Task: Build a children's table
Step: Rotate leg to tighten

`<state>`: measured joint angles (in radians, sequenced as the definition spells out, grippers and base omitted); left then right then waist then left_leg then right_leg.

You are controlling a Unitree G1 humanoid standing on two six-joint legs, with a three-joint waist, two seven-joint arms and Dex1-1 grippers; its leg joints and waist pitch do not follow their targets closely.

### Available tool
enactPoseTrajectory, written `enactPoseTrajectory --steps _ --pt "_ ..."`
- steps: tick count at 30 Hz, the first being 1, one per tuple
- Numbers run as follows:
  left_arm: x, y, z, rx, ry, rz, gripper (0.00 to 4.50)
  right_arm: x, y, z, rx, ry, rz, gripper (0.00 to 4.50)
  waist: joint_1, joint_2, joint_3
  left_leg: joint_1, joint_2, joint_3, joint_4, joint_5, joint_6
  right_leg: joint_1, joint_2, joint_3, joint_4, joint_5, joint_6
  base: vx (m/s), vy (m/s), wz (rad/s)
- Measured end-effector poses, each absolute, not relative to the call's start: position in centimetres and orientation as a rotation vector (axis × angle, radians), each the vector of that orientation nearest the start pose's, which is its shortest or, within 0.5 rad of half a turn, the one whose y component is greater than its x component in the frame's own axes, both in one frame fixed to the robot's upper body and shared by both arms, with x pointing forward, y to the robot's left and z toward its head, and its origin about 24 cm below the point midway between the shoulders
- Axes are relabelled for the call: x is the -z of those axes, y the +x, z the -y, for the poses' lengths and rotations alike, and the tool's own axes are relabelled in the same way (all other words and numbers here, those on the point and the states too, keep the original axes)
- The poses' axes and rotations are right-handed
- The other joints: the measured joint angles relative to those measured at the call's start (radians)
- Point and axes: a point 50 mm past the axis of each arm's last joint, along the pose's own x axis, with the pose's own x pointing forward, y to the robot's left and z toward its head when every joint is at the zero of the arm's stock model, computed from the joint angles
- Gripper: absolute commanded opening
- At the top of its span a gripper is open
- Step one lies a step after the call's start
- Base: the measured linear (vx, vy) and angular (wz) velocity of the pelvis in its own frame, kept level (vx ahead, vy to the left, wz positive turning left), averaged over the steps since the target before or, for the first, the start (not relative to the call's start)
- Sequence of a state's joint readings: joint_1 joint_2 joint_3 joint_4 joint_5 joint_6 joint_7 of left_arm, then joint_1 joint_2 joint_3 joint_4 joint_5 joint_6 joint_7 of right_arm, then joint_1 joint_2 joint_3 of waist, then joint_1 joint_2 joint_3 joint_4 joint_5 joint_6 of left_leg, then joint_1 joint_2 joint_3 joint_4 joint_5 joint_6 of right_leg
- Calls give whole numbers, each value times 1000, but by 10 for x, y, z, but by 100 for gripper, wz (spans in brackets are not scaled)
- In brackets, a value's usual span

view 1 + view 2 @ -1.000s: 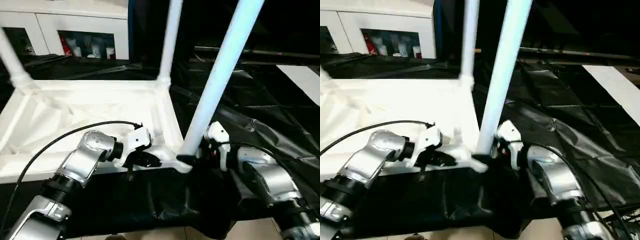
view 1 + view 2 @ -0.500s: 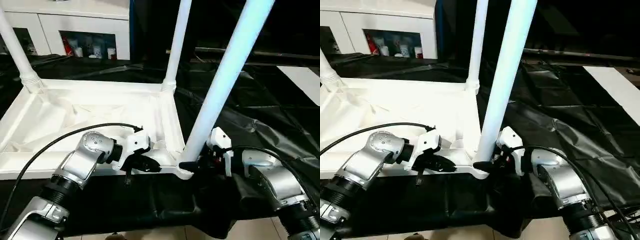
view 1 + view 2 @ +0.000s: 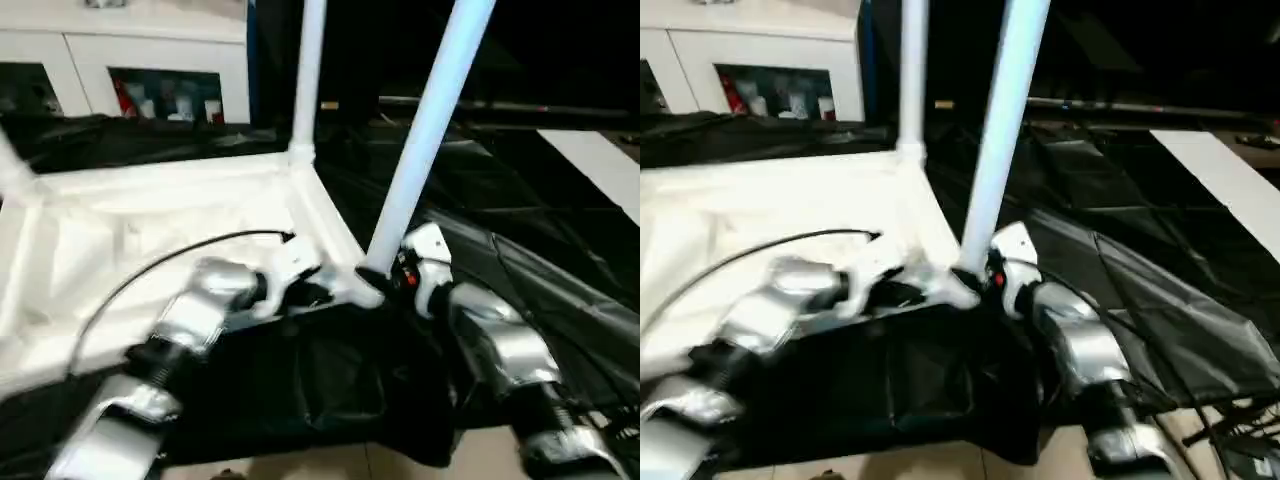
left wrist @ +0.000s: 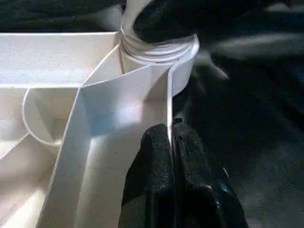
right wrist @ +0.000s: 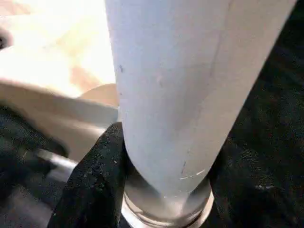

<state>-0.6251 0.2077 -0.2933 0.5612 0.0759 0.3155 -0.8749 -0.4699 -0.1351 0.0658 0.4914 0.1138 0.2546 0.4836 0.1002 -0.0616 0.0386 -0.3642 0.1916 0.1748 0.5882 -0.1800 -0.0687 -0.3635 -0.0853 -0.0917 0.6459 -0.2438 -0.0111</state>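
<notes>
The white tabletop (image 3: 120, 215) lies upside down on the black-draped work table. A white leg (image 3: 305, 80) stands in its far right corner and another (image 3: 10, 165) at the far left. A third leg (image 3: 425, 130) rises tilted from the near right corner socket (image 4: 161, 52). My right gripper (image 3: 385, 275) is shut on the foot of this leg (image 5: 180, 80), one black finger (image 5: 95, 185) on each side. My left gripper (image 3: 315, 292) is shut on the tabletop's thin rim wall (image 4: 128, 95) just beside that socket.
A white cabinet (image 3: 170, 70) with glass doors stands behind. Black cloth (image 3: 520, 230) drapes over the work table and hangs off its near edge. A white panel (image 3: 600, 170) lies at the far right. A black cable (image 3: 180, 255) loops over the tabletop to my left wrist.
The tabletop and my arms have shifted and blurred as my grippers moved. Both grippers keep their hold at the near right corner, which now shows higher in the picture.
</notes>
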Motion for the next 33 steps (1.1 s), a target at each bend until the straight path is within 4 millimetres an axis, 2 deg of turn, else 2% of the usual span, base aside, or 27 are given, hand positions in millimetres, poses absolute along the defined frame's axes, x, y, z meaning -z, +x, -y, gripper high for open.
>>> enactPoseTrajectory --steps 2,7,9,14,16,22,25,33 --pt "-47 333 -80 1010 348 -477 0 -38 336 112 -492 1 -321 204 -3 1 -1 0 0 0 -1 1 -1 0 0 0 0 1 0 0 0 0" --pt "-47 335 -74 979 352 -477 0 -38 342 105 -432 4 -319 204 -6 2 -2 0 0 0 -2 1 -1 0 0 0 -1 1 0 0 0 0" --pt "-47 335 -74 980 358 -473 0 -38 343 105 -430 8 -316 258 -7 2 -2 0 0 0 -2 1 -1 0 0 0 -1 0 0 0 0 0" --pt "-48 335 -78 997 369 -467 0 -39 342 106 -476 20 -311 306 -9 1 -1 -1 0 0 -2 0 -1 -1 0 0 -2 0 1 0 0 0" --pt "-49 334 -80 1030 373 -459 0 -41 340 114 -554 4 -311 321 -9 1 0 -3 0 0 -4 0 -1 -2 0 0 -5 0 1 0 0 0" --pt "-53 323 -103 1196 379 -450 0 -45 319 134 -835 -55 -320 321 -5 0 0 -4 0 0 -12 5 6 -2 2 -2 -13 -2 1 0 0 0" --pt "-54 315 -108 1298 384 -452 0 -43 309 139 -946 -73 -349 321 4 0 0 -6 0 1 -13 5 10 -3 2 -2 -16 -2 0 0 0 0" --pt "-55 301 -121 1426 369 -483 0 -49 287 149 -1147 -133 -393 321 17 -1 1 -5 0 4 -13 2 7 -3 1 -2 -16 -2 1 0 0 0"
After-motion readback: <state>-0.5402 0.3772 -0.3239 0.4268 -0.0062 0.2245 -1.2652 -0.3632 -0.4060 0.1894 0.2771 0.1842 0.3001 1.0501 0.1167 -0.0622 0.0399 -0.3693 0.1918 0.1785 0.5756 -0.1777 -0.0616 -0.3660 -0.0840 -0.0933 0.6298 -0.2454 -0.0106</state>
